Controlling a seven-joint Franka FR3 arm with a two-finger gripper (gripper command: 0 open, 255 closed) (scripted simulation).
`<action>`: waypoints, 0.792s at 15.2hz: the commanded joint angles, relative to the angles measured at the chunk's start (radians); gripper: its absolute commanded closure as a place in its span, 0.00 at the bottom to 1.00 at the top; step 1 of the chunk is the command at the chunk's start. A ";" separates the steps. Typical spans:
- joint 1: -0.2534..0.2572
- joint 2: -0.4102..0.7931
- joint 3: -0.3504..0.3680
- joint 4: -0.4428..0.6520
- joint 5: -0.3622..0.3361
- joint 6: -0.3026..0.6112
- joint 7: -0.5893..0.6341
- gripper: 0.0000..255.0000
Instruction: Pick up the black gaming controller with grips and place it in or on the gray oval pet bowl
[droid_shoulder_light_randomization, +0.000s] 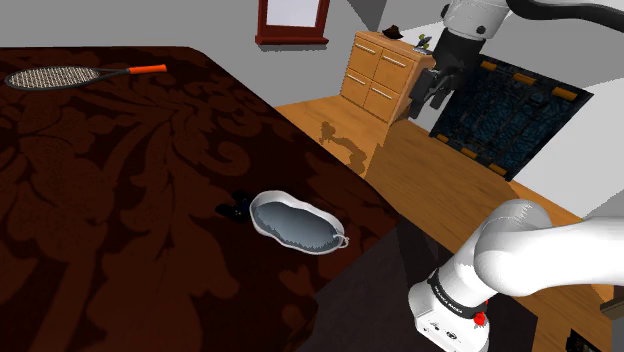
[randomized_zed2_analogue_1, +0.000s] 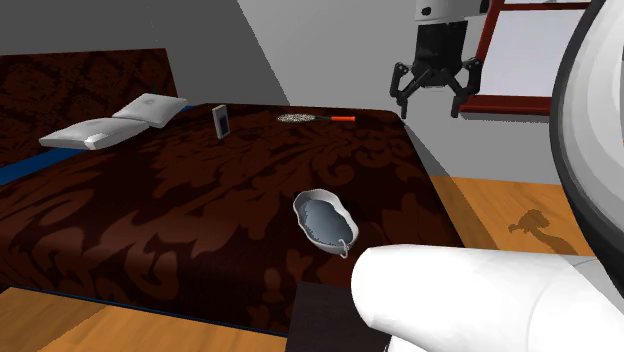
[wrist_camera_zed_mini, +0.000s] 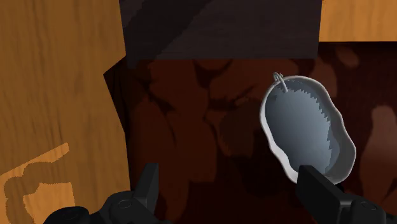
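Gripper (randomized_zed2_analogue_1: 432, 100) (droid_shoulder_light_randomization: 424, 96) (wrist_camera_zed_mini: 232, 191) high over the edge of the bed (droid_shoulder_light_randomization: 120, 230), fingers (wrist_camera_zed_mini: 149, 188) spread wide, nothing between them. Black controller (droid_shoulder_light_randomization: 232, 210) on the dark patterned bedspread, just beside the left end of the gray oval bowl (droid_shoulder_light_randomization: 295, 224) (randomized_zed2_analogue_1: 322, 217) (wrist_camera_zed_mini: 305, 127) in the shoulder view. Bowl near the bed's right edge, far below the gripper.

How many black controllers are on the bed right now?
1. The black controller lies on the bedspread beside the gray oval bowl, at its end toward the shoulder view's left. The bowl's rim hides part of it. I see no second one.
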 joint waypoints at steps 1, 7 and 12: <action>0.000 0.000 0.000 0.000 0.000 0.000 0.000 0.00; 0.018 0.105 0.069 -0.074 0.035 0.173 0.089 0.00; 0.030 0.228 0.126 -0.099 0.051 0.315 0.163 0.00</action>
